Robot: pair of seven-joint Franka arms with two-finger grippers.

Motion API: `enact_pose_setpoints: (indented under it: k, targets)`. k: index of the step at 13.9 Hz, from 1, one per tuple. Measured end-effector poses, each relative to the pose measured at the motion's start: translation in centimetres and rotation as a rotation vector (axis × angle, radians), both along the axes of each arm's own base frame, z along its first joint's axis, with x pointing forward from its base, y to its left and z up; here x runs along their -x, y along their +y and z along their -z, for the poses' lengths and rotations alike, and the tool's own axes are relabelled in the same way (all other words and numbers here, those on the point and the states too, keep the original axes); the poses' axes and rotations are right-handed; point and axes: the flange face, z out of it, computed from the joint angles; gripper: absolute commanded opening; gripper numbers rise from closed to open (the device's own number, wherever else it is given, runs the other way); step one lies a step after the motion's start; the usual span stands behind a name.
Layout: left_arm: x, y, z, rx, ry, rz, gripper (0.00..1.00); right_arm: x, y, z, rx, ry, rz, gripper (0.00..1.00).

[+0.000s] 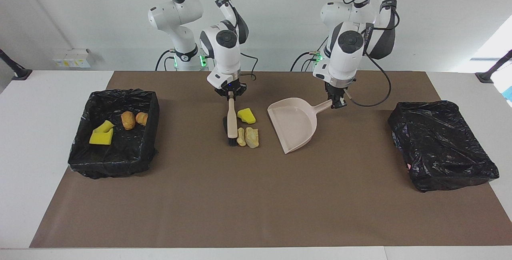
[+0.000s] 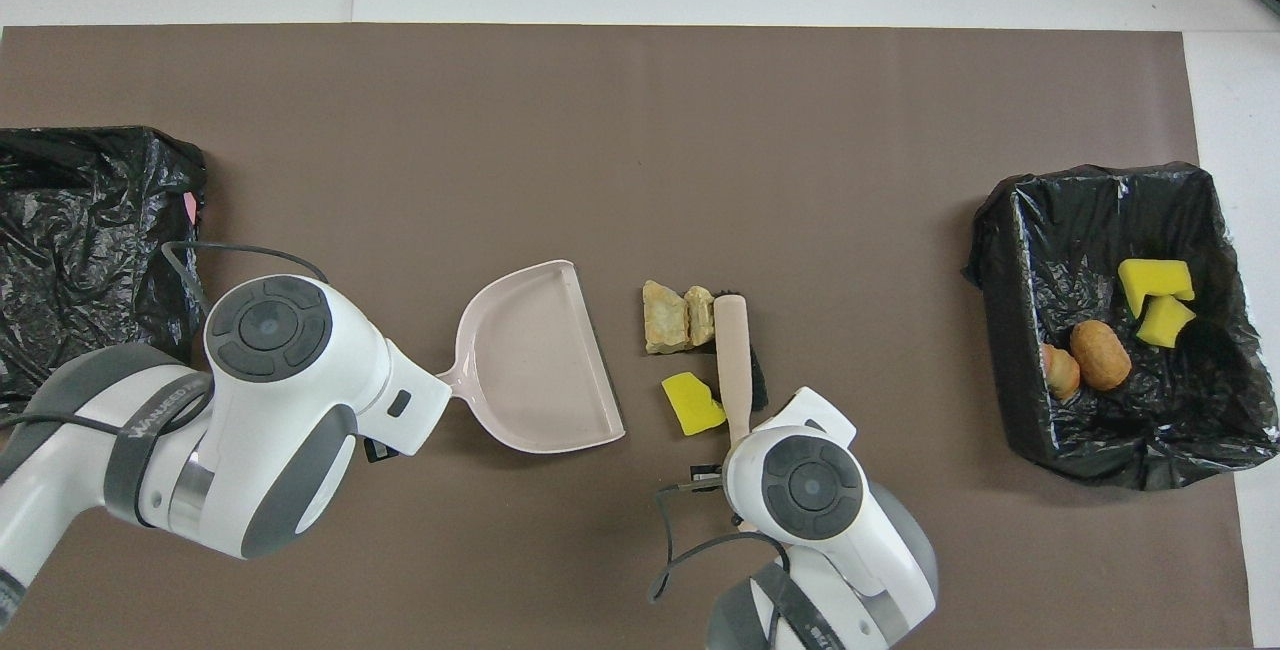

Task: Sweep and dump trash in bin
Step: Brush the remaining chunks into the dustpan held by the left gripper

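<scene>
My right gripper [image 1: 231, 97] is clamped on the top of the brush [image 1: 231, 122] handle. The brush hangs down from it with its long axis running straight away from me, the dark bristles at the low end on the mat. At my right arm's end of the table, well apart from this hand, sits the open bin [image 1: 82, 148], lined in black, with two yellow sponge pieces and two brown bread chunks already in it.

The trash [image 1: 248, 130] I have yet to deal with lies touching or just beside the brush, on the side that faces my other hand: a yellow sponge piece [image 1: 246, 115] by the handle, and two tan crumbly chunks [image 1: 249, 137] side by side at the bristle end. So the pile sits between the brush and the dustpan [image 1: 294, 128], and I judge the stroke has to go sideways, across the brush's long axis, toward the pan.

My left gripper [image 1: 337, 103] is closed on the dustpan's handle. The pan's open lip faces the scraps with a gap of bare mat between them. My right hand is the nearer one to the trash. The second bag-covered bin [image 1: 442, 146] sits at my left arm's end of the table, well apart from that hand.
</scene>
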Motion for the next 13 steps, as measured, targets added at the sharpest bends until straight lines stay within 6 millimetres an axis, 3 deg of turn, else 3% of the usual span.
enact_pose_setpoints:
  k: [4,8,10,13]
  targets:
    - [0.2,-0.9,0.2,-0.002,-0.011,-0.027,0.00,-0.7,5.9,-0.8,-0.064,-0.003,-0.014,0.00]
    - [0.3,-1.0,0.3,-0.003,-0.012,-0.033,0.00,0.3,10.6,-2.8,-0.137,0.049,-0.019,0.00]
    - [0.2,-1.0,0.3,-0.002,-0.013,-0.035,0.00,0.5,11.7,-4.2,-0.164,0.083,-0.010,0.00]
    - [0.0,-1.2,0.3,0.002,-0.028,-0.060,0.00,0.9,11.1,-6.7,-0.136,0.154,-0.013,0.00]
